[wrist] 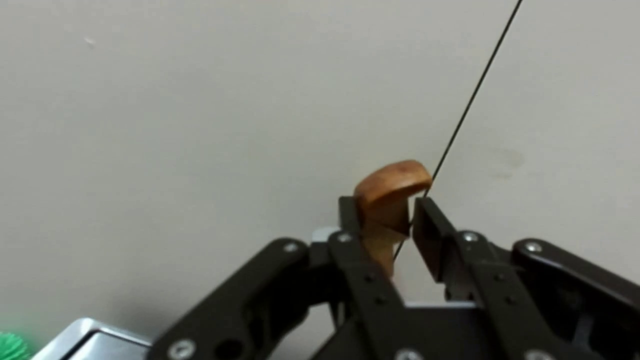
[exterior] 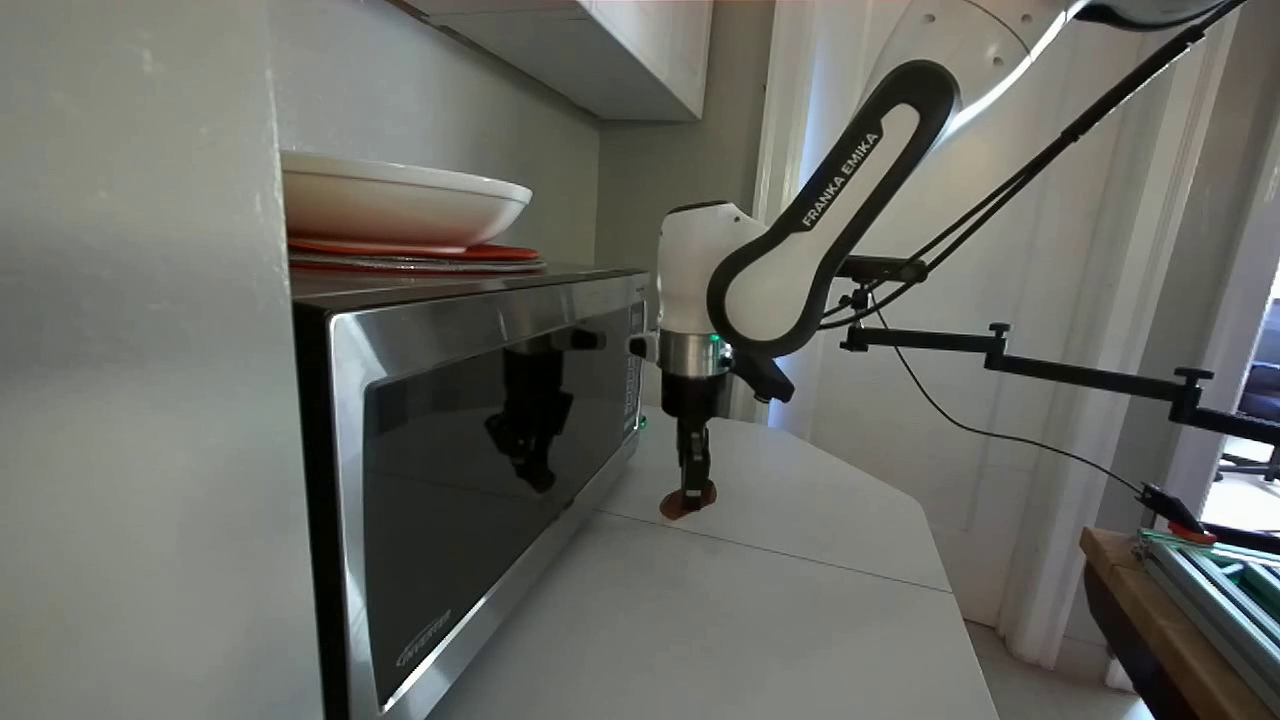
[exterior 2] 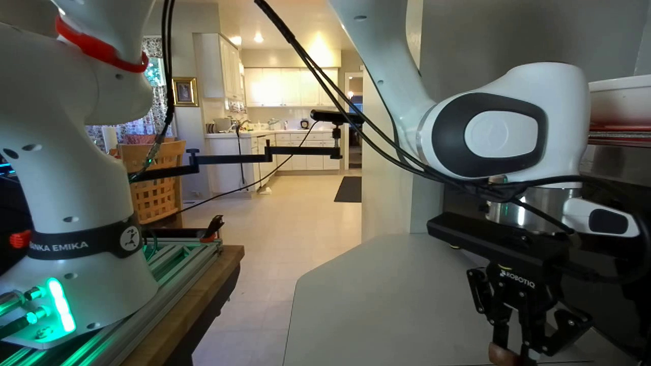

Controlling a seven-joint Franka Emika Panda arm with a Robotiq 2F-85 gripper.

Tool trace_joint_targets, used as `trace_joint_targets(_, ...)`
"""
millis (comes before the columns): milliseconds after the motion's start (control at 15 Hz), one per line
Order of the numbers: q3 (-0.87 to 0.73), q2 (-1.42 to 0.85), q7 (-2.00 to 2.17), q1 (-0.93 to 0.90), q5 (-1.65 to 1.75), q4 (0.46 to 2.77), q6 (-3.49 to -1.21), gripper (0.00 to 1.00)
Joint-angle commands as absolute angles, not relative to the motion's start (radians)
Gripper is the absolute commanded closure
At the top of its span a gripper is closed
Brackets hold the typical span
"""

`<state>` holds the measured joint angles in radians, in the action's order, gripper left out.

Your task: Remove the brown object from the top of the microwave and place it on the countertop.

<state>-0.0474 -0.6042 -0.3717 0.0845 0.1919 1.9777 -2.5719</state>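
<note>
The brown object is a small oblong lump at the fingertips, at countertop level in an exterior view; it also shows in an exterior view and in the wrist view. I cannot tell whether it touches the counter. My gripper points straight down in front of the microwave. In the wrist view the gripper has its fingers apart. The brown object lies against the left finger, with a narrow gap to the right finger. The countertop is white with a thin dark seam.
Reddish plates and a white bowl are stacked on the microwave. A cabinet hangs above. A wooden table carries the arm base. A camera bar reaches behind the arm. A green bristly thing shows in the wrist view.
</note>
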Motion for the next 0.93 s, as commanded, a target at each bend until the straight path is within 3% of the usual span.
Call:
trace_joint_targets(0,-0.060,-0.617,-0.338,0.070,0.228,1.945,-2.527,0.34)
trace_joint_targets(333,-0.060,-0.612,-0.326,0.068,0.234,1.931,-2.482,0.01)
trace_joint_targets(867,-0.042,-0.413,-0.279,0.073,0.188,1.972,-2.180,0.00)
